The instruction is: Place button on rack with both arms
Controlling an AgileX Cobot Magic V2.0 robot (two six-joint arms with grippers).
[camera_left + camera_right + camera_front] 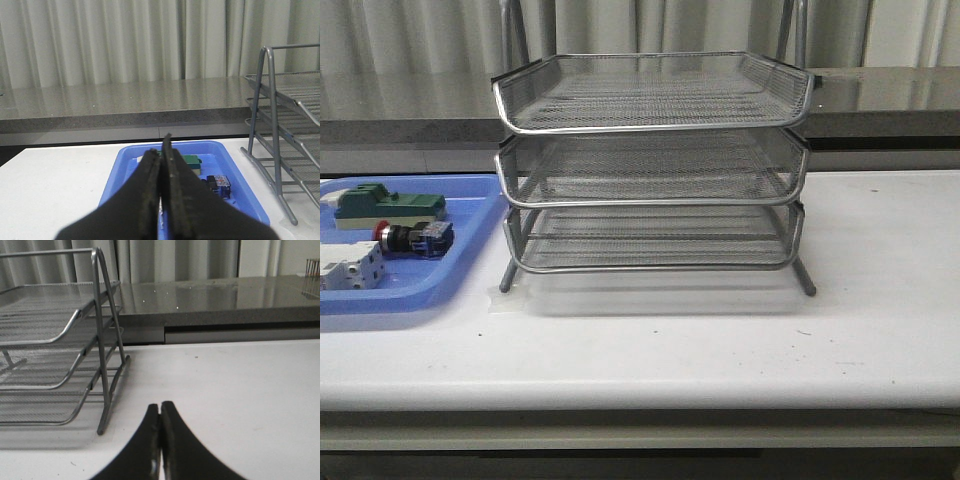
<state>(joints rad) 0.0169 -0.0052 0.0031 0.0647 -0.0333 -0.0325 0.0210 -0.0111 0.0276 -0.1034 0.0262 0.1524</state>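
Observation:
The button (412,238), with red cap, black body and blue rear block, lies on its side in the blue tray (470,250) at the left. In the left wrist view only its blue block (220,184) shows. The three-tier silver wire rack (652,165) stands mid-table; it also shows in the left wrist view (287,150) and the right wrist view (50,340). My left gripper (161,145) is shut and empty, held up in front of the tray. My right gripper (160,407) is shut and empty over bare table beside the rack's leg. Neither arm shows in the front view.
In the tray a green block (390,205) lies behind the button and a white terminal block (350,270) in front of it. A grey counter ledge (880,95) and curtains run behind the white table (720,350).

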